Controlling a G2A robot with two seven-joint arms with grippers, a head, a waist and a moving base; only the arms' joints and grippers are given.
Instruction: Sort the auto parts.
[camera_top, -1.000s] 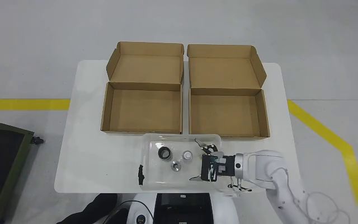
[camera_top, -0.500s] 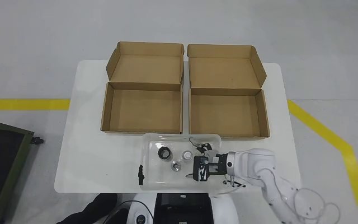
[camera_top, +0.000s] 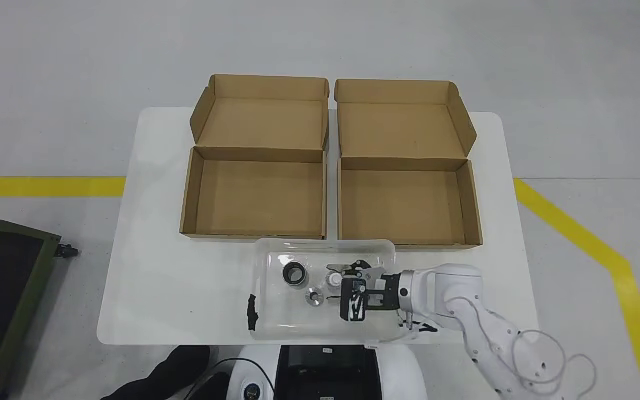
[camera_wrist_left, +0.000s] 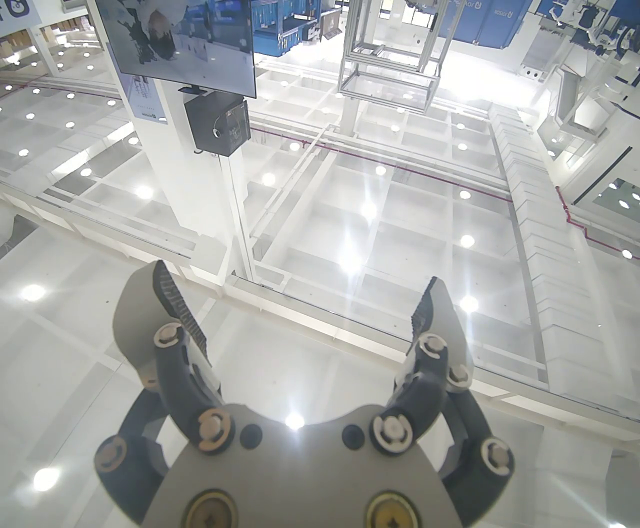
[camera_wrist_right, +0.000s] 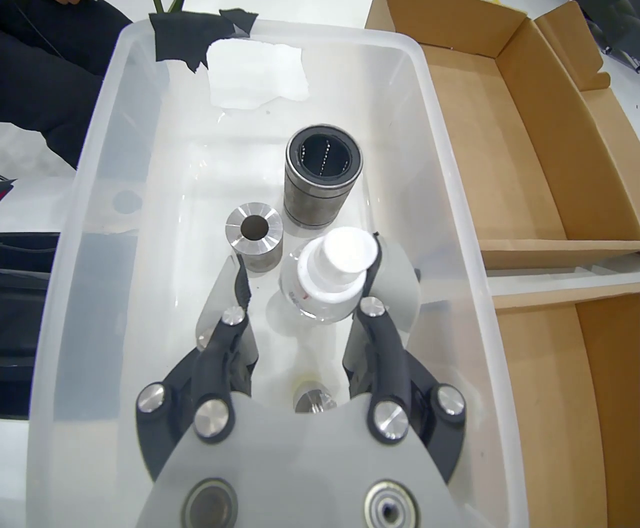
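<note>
**Item:** small clear bottle (camera_wrist_right: 320, 295) with a white cap, standing upright in the clear plastic bin (camera_wrist_right: 440, 165) at the near edge of the table (camera_top: 150, 250)

**Neighbours in the bin:** steel bushing (camera_wrist_right: 254, 240) just beside the bottle and dark linear bearing (camera_wrist_right: 322, 180) just beyond it, both on end; a smaller metal part (camera_wrist_right: 310, 397) lies under the gripper's palm

**Right gripper** (camera_wrist_right: 309, 257)**:** closing and lowered into the bin, jaws straddling the bottle; one finger is at or against the cap, the other is apart from it and close to the bushing; nothing is gripped yet

**Left gripper** (camera_wrist_left: 297, 280)**:** released, holding nothing, aimed up at the ceiling

**Destinations:** left box (camera_top: 255, 195) and right box (camera_top: 405, 205), open cardboard, side by side beyond the bin

**Handling, as judged:** the bottle is probably light, thin-walled and smooth, so an off-centre pinch could twist or tip it. The cap, or the neck just under it, looks the firmer hold, since the body may dent. The metal parts are likely heavy, stiff and slick, best taken across the outer wall at mid-height

**Caution:** the free finger may nudge the bushing as the jaws close
</note>
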